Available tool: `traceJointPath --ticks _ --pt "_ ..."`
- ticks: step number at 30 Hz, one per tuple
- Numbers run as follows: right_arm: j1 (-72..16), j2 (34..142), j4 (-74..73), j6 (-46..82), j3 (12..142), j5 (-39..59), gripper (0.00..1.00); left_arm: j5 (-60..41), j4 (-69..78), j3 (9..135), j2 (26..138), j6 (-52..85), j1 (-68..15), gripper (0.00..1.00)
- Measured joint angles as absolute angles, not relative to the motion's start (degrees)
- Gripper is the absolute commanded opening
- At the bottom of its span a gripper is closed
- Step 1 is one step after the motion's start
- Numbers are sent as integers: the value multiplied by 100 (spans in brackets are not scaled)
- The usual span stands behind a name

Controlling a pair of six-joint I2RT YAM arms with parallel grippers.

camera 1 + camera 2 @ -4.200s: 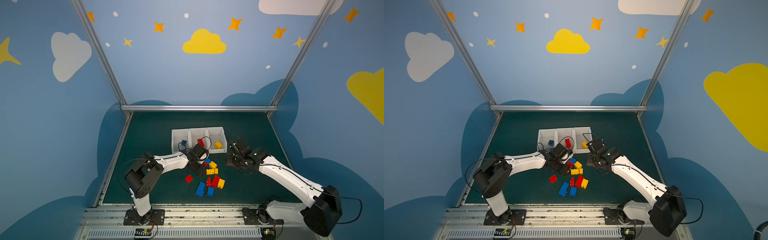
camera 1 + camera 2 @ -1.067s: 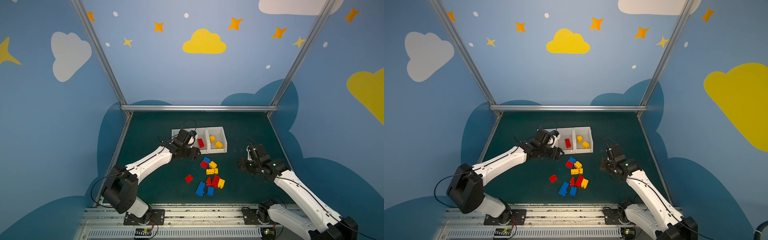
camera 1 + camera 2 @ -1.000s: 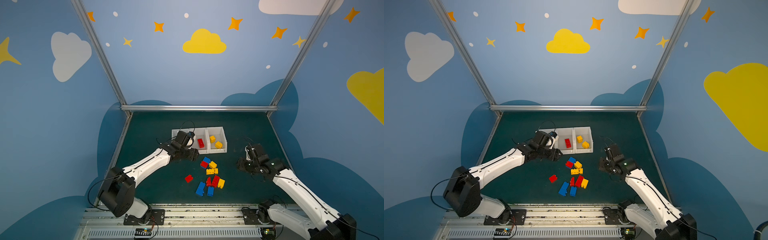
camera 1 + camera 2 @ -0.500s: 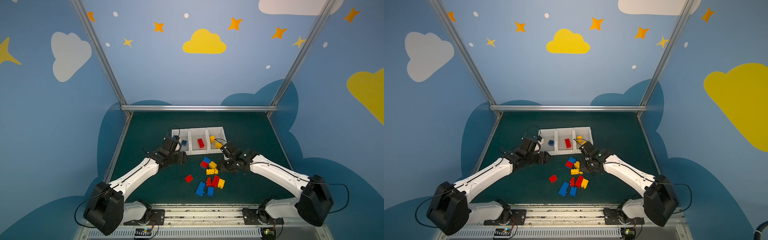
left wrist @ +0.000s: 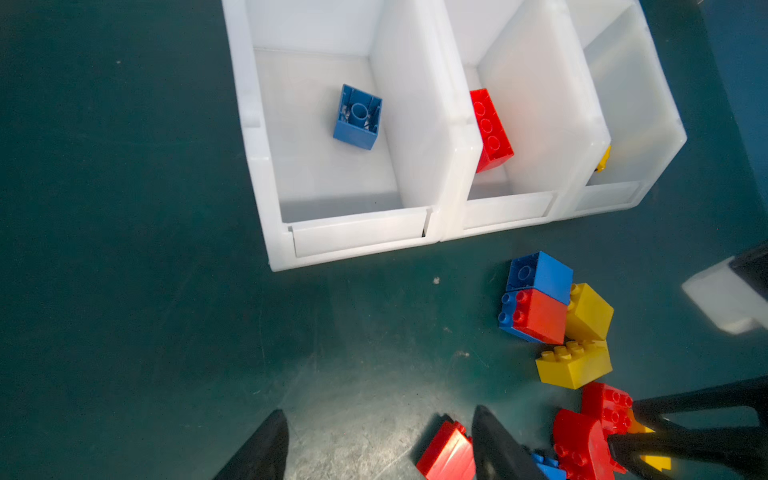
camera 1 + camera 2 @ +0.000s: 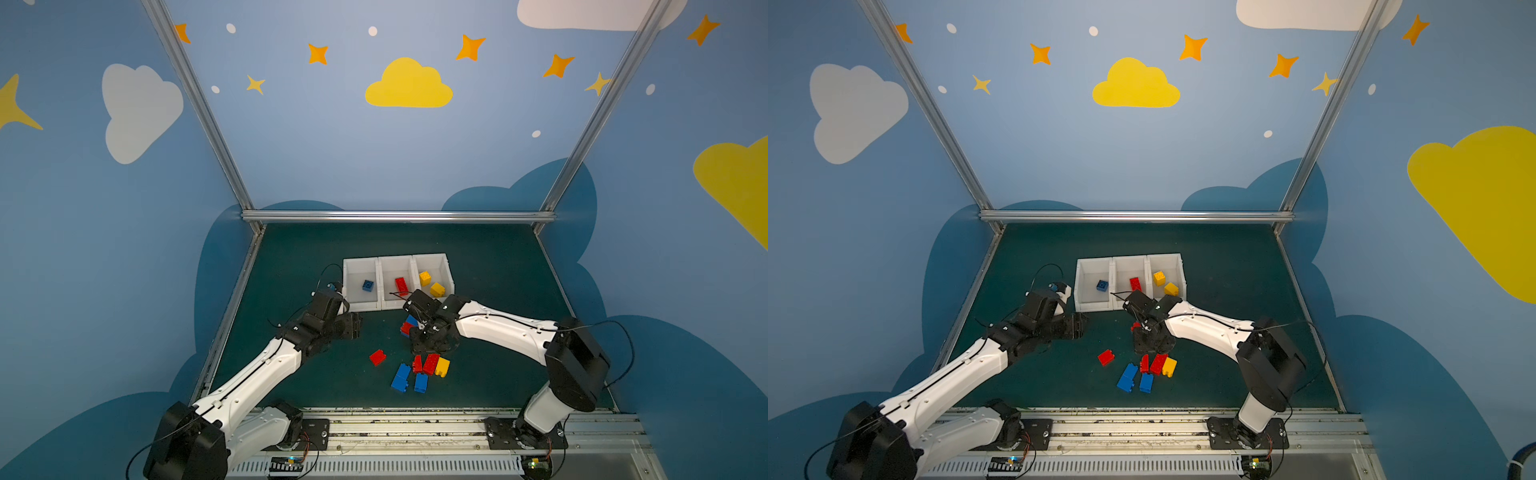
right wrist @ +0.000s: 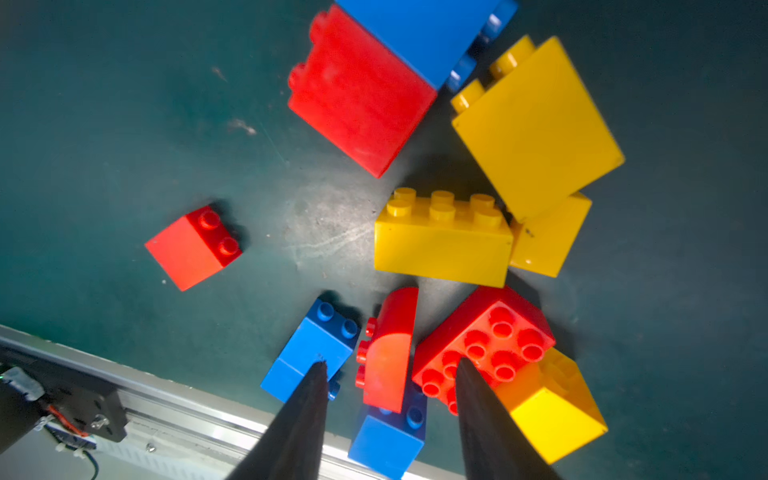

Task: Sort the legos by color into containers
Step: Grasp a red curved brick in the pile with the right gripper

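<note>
Right tool (image 6: 430,345) back over loose legos (image 6: 431,363); left tool (image 5: 379,411) off the containers (image 6: 365,305).
Both released, empty; red brick (image 7: 390,345) lies below, between right fingers (image 7: 297,419), long axis along them.

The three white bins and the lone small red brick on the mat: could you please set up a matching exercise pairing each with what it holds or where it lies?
Column one:
1. left bin
2. middle bin
3. right bin
4. lone small red brick

Column two:
A. holds two yellow bricks
B. lies on the mat, apart from the pile
C. holds one blue brick
D. holds one oblong red brick

Pairs: 1-C, 2-D, 3-A, 4-B.
</note>
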State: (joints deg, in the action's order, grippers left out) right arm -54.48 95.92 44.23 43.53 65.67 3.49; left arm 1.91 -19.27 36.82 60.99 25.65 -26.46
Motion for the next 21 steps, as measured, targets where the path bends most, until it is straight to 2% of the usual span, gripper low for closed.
traceJointPath --ticks 10,21 --pt "-5758 10020 4515 4377 6665 364 46 196 -1892 3489 5889 2720 -2639 70" --pt "-5883 10447 4550 4397 6803 351 33 193 -1852 3312 5708 2797 -2637 70"
